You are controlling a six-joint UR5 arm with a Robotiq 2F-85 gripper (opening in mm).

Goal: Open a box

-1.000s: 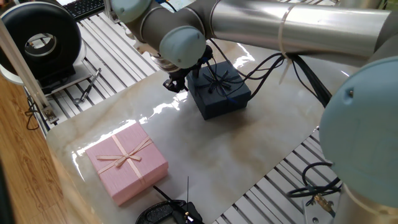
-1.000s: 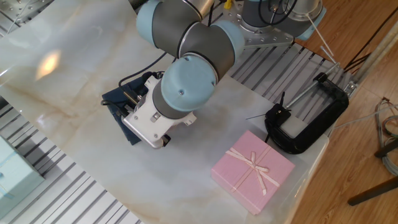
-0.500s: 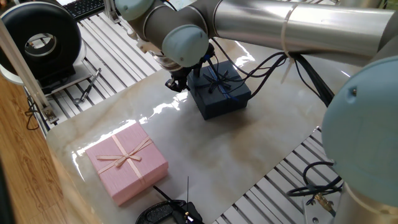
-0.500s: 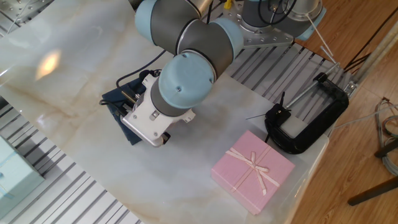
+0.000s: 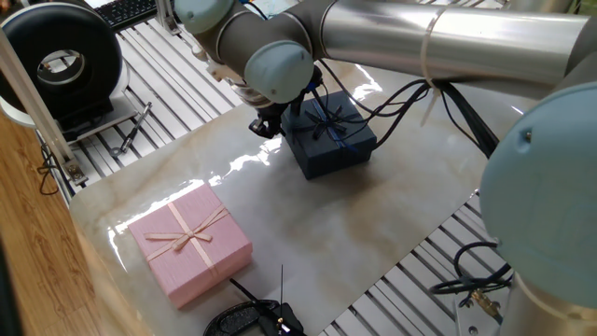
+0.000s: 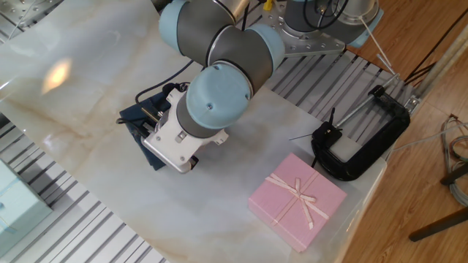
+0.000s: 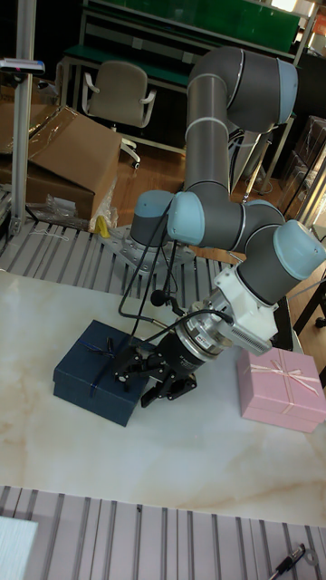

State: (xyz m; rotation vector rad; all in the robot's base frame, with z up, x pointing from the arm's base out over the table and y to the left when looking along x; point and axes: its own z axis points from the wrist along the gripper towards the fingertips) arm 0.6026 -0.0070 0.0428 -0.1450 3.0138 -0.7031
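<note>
- The navy box (image 7: 98, 369) is sitting on the marble table (image 5: 308, 224), lid on, dark bow (image 5: 326, 119) on top; the pink box (image 5: 190, 241) is lying well apart toward the other end.
- The gripper (image 7: 149, 376) is hovering at the box's edge, tilted low and reaching in from the side, as the tall fixed view shows.
- Jaws: the black fingers (image 7: 138, 364) are reading as spread, with the lid's edge between them; not grasping the lid yet, by my judgement. In the other fixed view the wrist is covering them.
- Box relative to jaws: the near side wall and corner of the box are lying between the fingertips; whether they are touching, I cannot tell. In one fixed view the arm (image 5: 392, 37) is hanging over the box's far corner.
- Step in hand, as I judge it: lining up on the lid rim.
- Doing it well: keeping the fingers at lid height, above the seam, so only the lid is being taken and the base is staying down; closing squarely on opposite lid walls, clear of the bow; lifting straight up, slowly, since a light base is likely dragging along.
</note>
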